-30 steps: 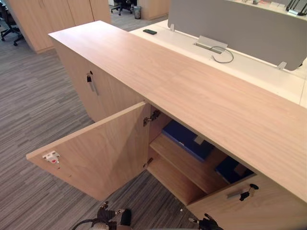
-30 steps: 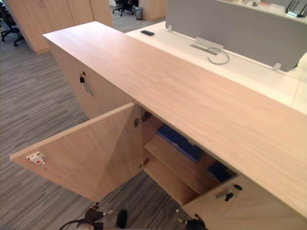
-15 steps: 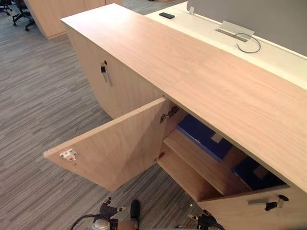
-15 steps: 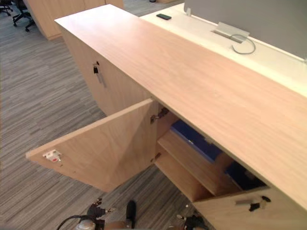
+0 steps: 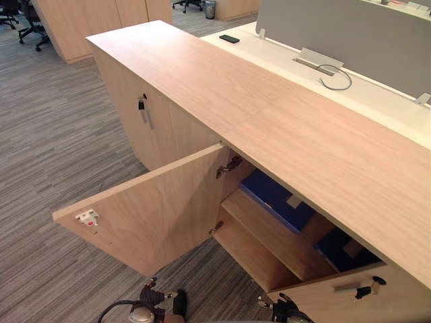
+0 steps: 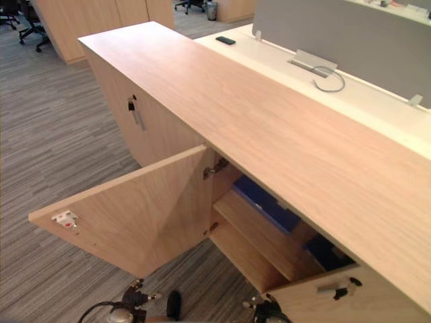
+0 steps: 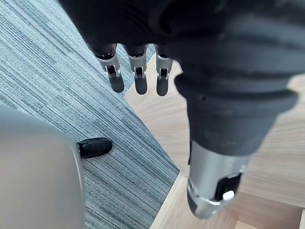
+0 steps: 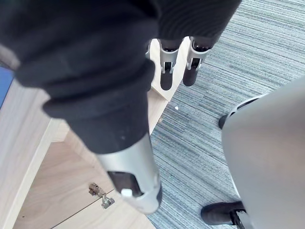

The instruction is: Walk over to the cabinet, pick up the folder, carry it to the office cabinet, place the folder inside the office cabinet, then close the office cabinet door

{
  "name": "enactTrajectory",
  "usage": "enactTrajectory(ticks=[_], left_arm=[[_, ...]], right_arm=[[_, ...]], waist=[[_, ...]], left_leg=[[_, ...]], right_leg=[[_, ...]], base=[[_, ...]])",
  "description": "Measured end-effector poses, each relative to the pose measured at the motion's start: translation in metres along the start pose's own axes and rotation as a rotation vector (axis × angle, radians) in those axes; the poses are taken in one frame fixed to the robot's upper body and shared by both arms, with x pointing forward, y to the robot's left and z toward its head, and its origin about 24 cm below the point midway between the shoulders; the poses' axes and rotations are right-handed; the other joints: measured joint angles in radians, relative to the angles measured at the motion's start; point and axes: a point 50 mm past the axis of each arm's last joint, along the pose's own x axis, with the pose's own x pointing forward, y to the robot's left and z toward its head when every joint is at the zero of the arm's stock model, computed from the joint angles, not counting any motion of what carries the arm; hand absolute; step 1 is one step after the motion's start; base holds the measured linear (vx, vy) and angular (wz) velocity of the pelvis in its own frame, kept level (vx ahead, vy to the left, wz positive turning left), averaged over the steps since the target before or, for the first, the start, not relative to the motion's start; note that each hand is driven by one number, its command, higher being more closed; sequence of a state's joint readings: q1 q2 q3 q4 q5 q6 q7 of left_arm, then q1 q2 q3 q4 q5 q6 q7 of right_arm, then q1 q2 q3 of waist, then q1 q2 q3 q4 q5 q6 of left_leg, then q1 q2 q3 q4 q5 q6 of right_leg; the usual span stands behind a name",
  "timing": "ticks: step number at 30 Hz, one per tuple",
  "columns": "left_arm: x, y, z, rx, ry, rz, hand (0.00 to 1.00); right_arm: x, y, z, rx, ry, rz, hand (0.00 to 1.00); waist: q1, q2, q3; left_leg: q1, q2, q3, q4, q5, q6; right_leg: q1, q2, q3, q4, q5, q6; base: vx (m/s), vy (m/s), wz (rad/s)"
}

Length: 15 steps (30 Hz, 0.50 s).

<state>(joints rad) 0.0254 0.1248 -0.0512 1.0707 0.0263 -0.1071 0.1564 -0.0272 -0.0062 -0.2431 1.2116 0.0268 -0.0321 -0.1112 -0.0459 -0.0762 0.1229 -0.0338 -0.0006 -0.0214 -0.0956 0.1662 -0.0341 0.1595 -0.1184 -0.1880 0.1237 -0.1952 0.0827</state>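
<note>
You had the fingers hanging straight and loose on both sides, with nothing in the left hand (image 7: 139,78) or the right hand (image 8: 167,74). Both dangled over the carpet (image 7: 57,86) by the wide-open door (image 5: 151,208). A blue folder (image 5: 277,198) lay on the upper shelf (image 5: 269,232) inside the office cabinet (image 5: 222,87), with a second blue folder (image 5: 340,245) near it, further right.

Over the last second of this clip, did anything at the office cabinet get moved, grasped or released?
Nothing was moved, grasped or released; the head camera itself shifted. The office cabinet's left door stays wide open and the blue folder still lies on its shelf inside. Left hand and right hand hang open and empty.
</note>
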Motion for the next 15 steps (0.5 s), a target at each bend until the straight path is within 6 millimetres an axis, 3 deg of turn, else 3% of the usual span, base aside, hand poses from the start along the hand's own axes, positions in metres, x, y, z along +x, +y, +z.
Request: enactTrajectory(ticks=[7,10,11,13,14,15], left_arm=[[0.0,0.004,-0.001,-0.041,0.007,0.021,0.0],[0.001,0.005,0.0,-0.055,0.005,0.028,0.0],[0.001,0.006,0.002,-0.06,-0.001,0.029,0.0],[0.001,0.007,0.005,-0.076,-0.015,0.035,0.0],[0.001,0.009,0.006,-0.086,-0.019,0.043,0.0],[0.0,0.011,0.006,-0.107,-0.024,0.053,0.0]], right_arm=[[0.0,-0.001,0.001,0.003,-0.005,-0.003,0.0],[0.0,-0.001,0.002,0.006,-0.007,-0.004,0.0],[0.0,-0.002,0.002,0.012,-0.007,-0.009,0.0],[0.001,-0.007,0.001,0.051,0.002,-0.028,0.0],[0.001,-0.008,0.0,0.065,0.005,-0.032,0.0],[0.001,-0.012,0.001,0.084,0.007,-0.047,0.0]], waist=[[0.0,0.001,0.006],[0.002,0.0,0.011],[0.001,-0.001,0.009],[-0.002,0.001,0.014],[-0.002,-0.004,0.017],[0.004,0.003,0.027]], left_leg=[[-0.02,-0.014,-0.027,0.0,0.005,0.003],[-0.045,-0.033,-0.045,0.002,0.051,0.003],[-0.073,-0.048,-0.039,0.003,0.07,0.018],[-0.097,-0.043,0.143,0.011,0.04,0.085],[-0.094,-0.028,0.25,0.026,0.029,0.09],[-0.085,-0.03,0.253,0.039,0.045,0.09]], right_leg=[[0.001,-0.009,-0.035,-0.015,-0.026,0.0],[0.001,-0.021,-0.085,-0.007,-0.022,0.007],[0.003,-0.032,-0.117,-0.002,-0.022,0.008],[0.005,-0.047,-0.156,0.002,-0.022,0.008],[0.01,-0.054,-0.164,0.013,-0.022,0.008],[0.001,-0.06,-0.162,0.066,-0.025,0.009]], base=[[-0.09,0.013,0.15],[0.04,0.02,0.46],[0.11,0.105,0.86],[0.09,0.139,0.74],[0.09,0.111,0.52],[0.1,0.096,0.43]])
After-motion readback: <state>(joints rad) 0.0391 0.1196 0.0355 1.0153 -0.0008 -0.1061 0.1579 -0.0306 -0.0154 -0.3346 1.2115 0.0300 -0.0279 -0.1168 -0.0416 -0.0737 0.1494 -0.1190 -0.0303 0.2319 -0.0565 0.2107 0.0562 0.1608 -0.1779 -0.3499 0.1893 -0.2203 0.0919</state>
